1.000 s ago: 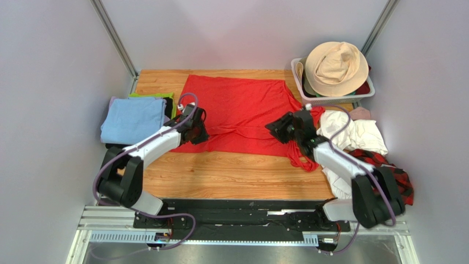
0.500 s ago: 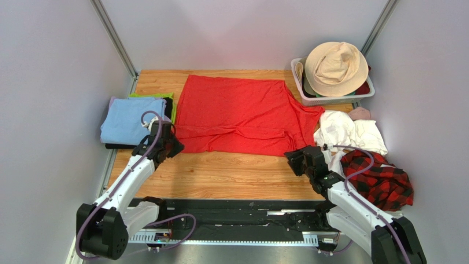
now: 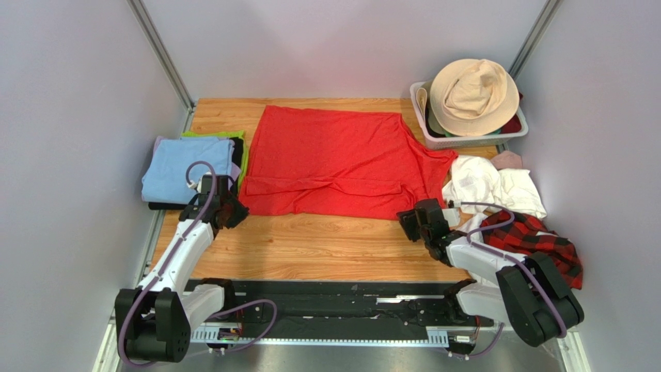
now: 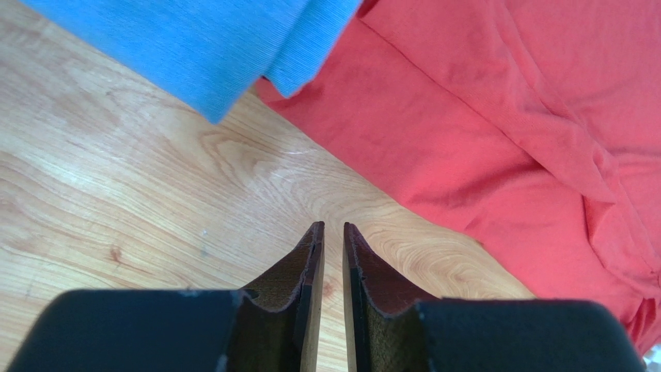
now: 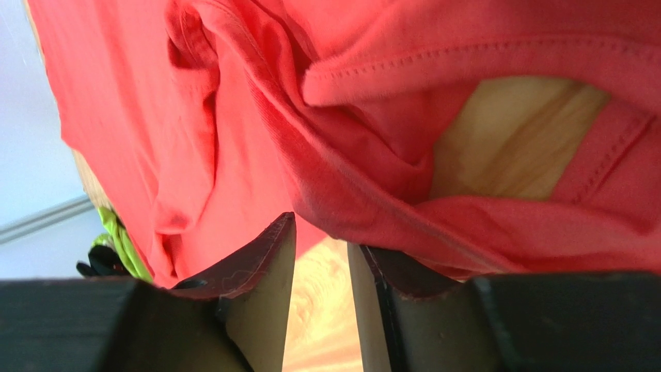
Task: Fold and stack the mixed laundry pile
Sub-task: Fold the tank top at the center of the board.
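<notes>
- Step in hand — folding the red T-shirt [image 3: 333, 159]. It lies spread across the middle of the table [image 3: 326, 248] with its near hem facing the arms, and by the look of it one fold has been made already.
- The rest of the mixed laundry pile sits crumpled at the right side of the table. It is made up of white cloths [image 3: 485, 182], a red-and-black plaid shirt [image 3: 543, 252] nearer the front, and a small pink piece [image 3: 508, 159] behind.
- The left jaws hang over bare wood just beside the T-shirt's near left corner, with the light blue cloth [image 3: 186, 167] close on the other side. They stand only a narrow slit apart, with nothing between them.
- The right jaws sit low at the T-shirt's near right corner with a modest gap between them. Wood shows through the gap, so no cloth is pinched. A rolled red hem lies right at the tip of one jaw — whether it touches cannot be told.
- The next move probably calls for each pair of jaws to reach in to its own corner of the near hem and close on it. Both would then pull the edge toward the arms together, so the cloth lies flat. The rumpled sleeve on the right may need care.
</notes>
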